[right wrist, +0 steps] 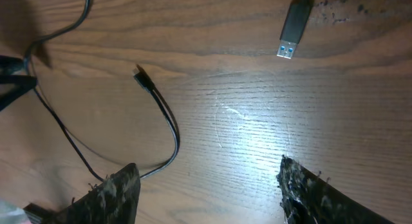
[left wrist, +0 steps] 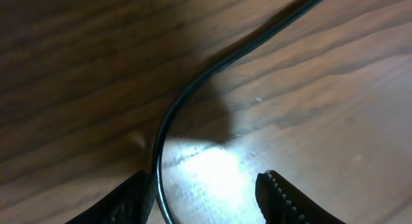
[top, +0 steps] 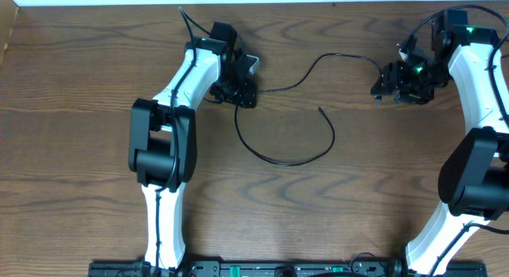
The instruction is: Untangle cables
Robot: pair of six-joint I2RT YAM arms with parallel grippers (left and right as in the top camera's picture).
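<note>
The black cable (top: 296, 159) lies on the wooden table in an open loop, and its small plug end (top: 320, 110) is free. Its other stretch arcs from my left gripper (top: 238, 95) toward my right gripper (top: 385, 83). In the left wrist view the black cable (left wrist: 193, 89) runs between the open jaws (left wrist: 206, 198), right next to the left finger. In the right wrist view the open, empty jaws (right wrist: 209, 192) hover over bare wood. The cable loop (right wrist: 168, 124), its small plug (right wrist: 140, 74) and a USB plug (right wrist: 293, 28) lie ahead. No white cable is in view.
The table's back edge (top: 318, 5) runs close behind both grippers. The left arm (top: 163, 142) and right arm (top: 477, 173) stand at the two sides. Bare wood lies between the loop and the front rail (top: 262, 269).
</note>
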